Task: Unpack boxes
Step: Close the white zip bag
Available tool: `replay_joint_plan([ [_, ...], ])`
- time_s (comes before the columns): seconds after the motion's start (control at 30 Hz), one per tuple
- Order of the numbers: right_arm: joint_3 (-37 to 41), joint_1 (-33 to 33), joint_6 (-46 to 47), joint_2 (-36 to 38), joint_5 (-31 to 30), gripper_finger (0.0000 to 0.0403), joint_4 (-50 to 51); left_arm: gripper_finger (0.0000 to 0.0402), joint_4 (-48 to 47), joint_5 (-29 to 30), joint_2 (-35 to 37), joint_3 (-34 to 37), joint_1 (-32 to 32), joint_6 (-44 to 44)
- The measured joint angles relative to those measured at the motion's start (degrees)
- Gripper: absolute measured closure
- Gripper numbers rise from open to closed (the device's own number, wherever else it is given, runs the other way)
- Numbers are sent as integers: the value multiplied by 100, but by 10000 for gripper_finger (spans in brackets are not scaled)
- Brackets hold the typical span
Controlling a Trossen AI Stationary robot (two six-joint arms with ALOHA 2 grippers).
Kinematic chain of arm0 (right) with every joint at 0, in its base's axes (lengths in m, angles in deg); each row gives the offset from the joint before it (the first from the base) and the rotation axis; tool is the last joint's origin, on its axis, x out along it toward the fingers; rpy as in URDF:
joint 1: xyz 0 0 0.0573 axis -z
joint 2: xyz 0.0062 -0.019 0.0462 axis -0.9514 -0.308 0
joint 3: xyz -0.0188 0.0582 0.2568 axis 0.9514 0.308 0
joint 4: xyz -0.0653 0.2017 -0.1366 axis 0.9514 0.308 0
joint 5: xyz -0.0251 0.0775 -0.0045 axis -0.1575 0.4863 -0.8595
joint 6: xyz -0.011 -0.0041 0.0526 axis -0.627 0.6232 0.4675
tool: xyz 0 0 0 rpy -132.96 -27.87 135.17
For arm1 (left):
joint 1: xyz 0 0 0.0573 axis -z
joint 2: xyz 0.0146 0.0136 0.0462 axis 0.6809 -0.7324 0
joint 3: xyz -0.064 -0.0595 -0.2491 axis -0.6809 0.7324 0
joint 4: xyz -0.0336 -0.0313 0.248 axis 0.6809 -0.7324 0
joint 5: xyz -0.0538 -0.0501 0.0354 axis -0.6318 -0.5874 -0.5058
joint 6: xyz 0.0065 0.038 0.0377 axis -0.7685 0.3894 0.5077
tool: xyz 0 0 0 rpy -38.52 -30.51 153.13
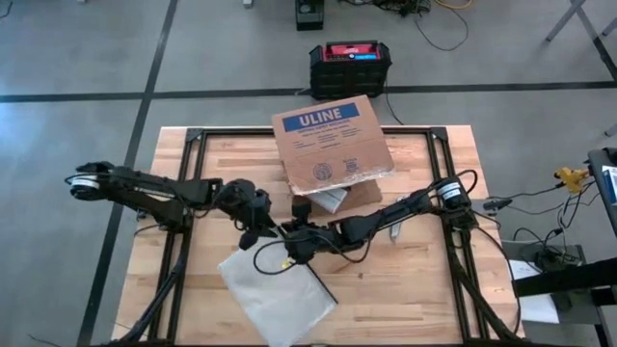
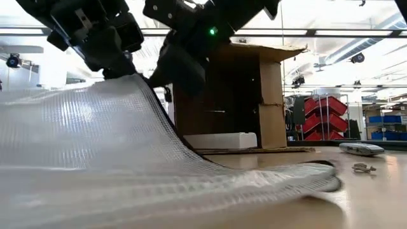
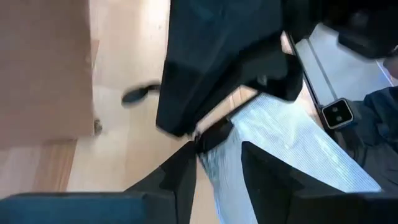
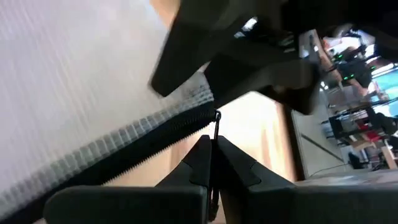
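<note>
This looks like a robot lab inside a big workshop or warehouse. A wooden surface [image 1: 405, 289] stands on a plain grey concrete floor [image 1: 77, 58] with dark lines across it. Two black robot arms are fixed to the surface. Loose cables [image 1: 525, 202] run along the floor. A black-and-red case [image 1: 350, 66] sits on the floor behind the surface. Far back in the room are red storage bins [image 2: 325, 114] on racks, blue bins [image 2: 388, 126], and long ceiling lights [image 2: 331, 32].
</note>
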Motion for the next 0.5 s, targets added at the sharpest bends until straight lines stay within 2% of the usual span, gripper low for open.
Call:
replay_joint_plan([
  [0.2,-170,-15,-72,137,20,403,118,393,-2,238,212,0,-2,-29],
  [0.5,-173,-249,462,274,27,403,609,401,-514,377,301,-368,4,-92],
])
